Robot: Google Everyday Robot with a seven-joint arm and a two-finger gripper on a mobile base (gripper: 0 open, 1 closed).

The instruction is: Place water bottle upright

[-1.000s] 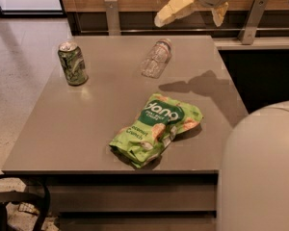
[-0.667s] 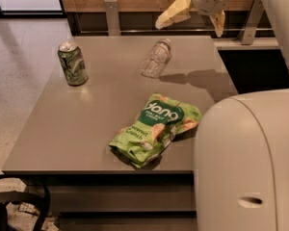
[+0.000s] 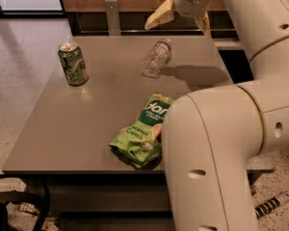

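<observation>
The water bottle is clear ribbed plastic and lies on its side near the far edge of the grey table, its cap end pointing away toward the back. My gripper hangs above the table's far edge, just behind and to the right of the bottle, not touching it. Its two tan fingers are spread apart and hold nothing. My white arm fills the right side of the view and hides the table's right part.
A green drink can stands upright at the far left of the table. A green snack bag lies near the front edge, partly behind my arm. A wooden wall and dark rail run behind the table.
My arm has swung further into view, covering more of the right side. The gripper has moved left and down, closer to the bottle. The bottle, can and bag have not moved.
</observation>
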